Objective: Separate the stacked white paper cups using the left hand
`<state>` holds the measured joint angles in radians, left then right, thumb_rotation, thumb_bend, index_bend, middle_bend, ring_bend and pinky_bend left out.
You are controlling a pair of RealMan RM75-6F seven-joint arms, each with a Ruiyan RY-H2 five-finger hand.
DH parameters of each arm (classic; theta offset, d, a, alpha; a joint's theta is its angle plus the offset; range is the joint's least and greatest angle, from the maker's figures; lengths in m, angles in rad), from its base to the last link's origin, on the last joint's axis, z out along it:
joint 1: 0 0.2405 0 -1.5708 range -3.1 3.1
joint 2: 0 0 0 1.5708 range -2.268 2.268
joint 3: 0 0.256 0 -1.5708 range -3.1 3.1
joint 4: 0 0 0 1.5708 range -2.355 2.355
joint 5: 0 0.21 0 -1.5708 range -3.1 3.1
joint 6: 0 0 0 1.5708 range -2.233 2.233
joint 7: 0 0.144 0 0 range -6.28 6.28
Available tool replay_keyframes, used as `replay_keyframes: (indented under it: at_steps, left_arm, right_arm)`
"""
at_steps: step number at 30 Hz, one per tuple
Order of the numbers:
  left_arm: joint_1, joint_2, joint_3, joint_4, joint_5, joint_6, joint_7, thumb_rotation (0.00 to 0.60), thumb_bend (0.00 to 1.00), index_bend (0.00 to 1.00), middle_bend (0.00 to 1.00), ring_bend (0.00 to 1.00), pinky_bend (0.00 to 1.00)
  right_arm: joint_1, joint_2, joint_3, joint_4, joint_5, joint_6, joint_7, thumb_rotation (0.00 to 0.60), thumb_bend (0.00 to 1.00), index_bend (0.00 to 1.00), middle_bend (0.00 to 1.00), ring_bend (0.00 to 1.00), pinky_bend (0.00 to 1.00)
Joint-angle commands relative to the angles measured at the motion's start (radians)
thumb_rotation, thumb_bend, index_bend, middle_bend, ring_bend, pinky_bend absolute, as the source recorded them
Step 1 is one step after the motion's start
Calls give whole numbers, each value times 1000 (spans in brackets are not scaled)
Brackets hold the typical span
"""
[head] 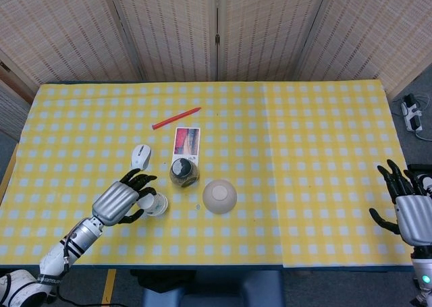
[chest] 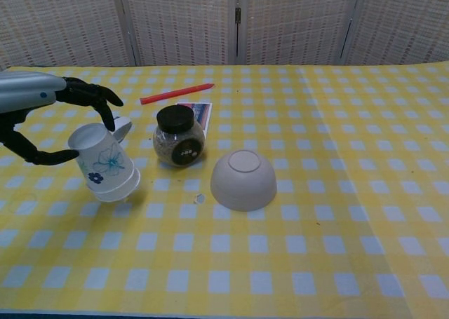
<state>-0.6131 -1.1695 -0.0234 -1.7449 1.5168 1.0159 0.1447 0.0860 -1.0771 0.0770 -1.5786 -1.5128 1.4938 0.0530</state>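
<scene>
On the left of the desk [chest: 337,263], the left hand [head: 121,200] is gripping the cups [chest: 105,163] upside down near the closed end, fingers [chest: 90,94] curled over one side and thumb beneath. The stack is tilting and seemingly clear of the yellow checked cloth. The grip looks shallow, so the cups could slip out or come up still nested together. Just behind lies a mouse [head: 140,156]; beside it a dark-lidded jar [chest: 179,137], a card [head: 187,141] and a red pen [chest: 177,92]. An upturned bowl [chest: 243,179] sits close enough to get knocked. Far right, the right hand [head: 410,209] is hovering with fingers spread, holding nothing.
</scene>
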Motion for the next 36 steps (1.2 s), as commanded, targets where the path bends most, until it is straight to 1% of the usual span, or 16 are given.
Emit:
replay_keyframes:
  at_steps: [1, 3, 5, 7, 9, 11, 17, 20, 24, 28, 31, 32, 33, 36]
  left_arm:
    - [13, -12, -4, 3, 14, 29, 48, 600, 463, 410, 156, 158, 108]
    - [17, -19, -5, 9, 18, 42, 89, 600, 464, 416, 163, 165, 114]
    - [24, -28, -8, 18, 22, 65, 157, 600, 463, 418, 169, 170, 114]
    - [29, -36, -10, 9, 14, 74, 178, 600, 463, 418, 171, 171, 111]
    - [25, -26, -5, -6, -3, 48, 180, 600, 463, 415, 171, 170, 101]
    - [14, -7, 0, -25, -32, 7, 218, 600, 463, 410, 171, 168, 88]
    - [11, -2, -12, -53, -91, -6, 269, 600, 464, 412, 171, 167, 84]
    - [13, 12, -19, -75, -106, -5, 241, 600, 463, 412, 171, 167, 84]
    - [19, 45, -27, -96, -93, 12, 186, 600, 463, 412, 171, 167, 84]
    - [29, 101, -38, -132, -87, 29, 112, 600, 464, 409, 171, 167, 84]
    - [33, 122, -42, -142, -82, 37, 90, 600, 464, 409, 171, 166, 86]
    - [37, 134, -46, -146, -79, 46, 77, 600, 464, 409, 171, 166, 87]
    - [49, 156, -57, -152, -80, 77, 54, 600, 464, 409, 171, 166, 89]
    - [70, 198, -60, -157, -79, 101, 13, 600, 464, 410, 171, 166, 92]
  right_arm:
    - [-1, 0, 0, 1, 1, 1, 1, 600, 293, 0, 4, 195, 96]
    - [-1, 0, 0, 2, 1, 2, 3, 600, 292, 0, 4, 195, 96]
    - [-1, -1, 0, 3, 0, 1, 4, 600, 293, 0, 5, 195, 96]
    - [-1, -1, -1, 4, 1, -1, 5, 600, 293, 0, 5, 195, 96]
    - [0, -2, -1, 5, 1, -2, 6, 600, 293, 0, 5, 194, 96]
    - [0, -3, -1, 7, 1, -2, 8, 600, 293, 0, 4, 194, 96]
    - [-1, -2, 0, 9, 5, -5, 11, 600, 293, 0, 4, 194, 96]
    - [-2, -1, 0, 8, 7, -4, 12, 600, 293, 0, 4, 195, 96]
    - [-1, 0, 0, 6, 9, -8, 11, 600, 294, 0, 4, 192, 96]
    - [1, 1, 1, 4, 7, -7, 9, 600, 293, 0, 5, 191, 96]
    - [1, 2, 2, 2, 5, -6, 8, 600, 293, 0, 4, 191, 96]
    - [1, 2, 2, 1, 4, -5, 7, 600, 293, 0, 5, 192, 96]
    - [2, 4, 2, -3, 0, -3, 5, 600, 292, 0, 4, 192, 96]
    - [3, 6, 1, -9, -5, -2, -2, 600, 293, 0, 4, 192, 96]
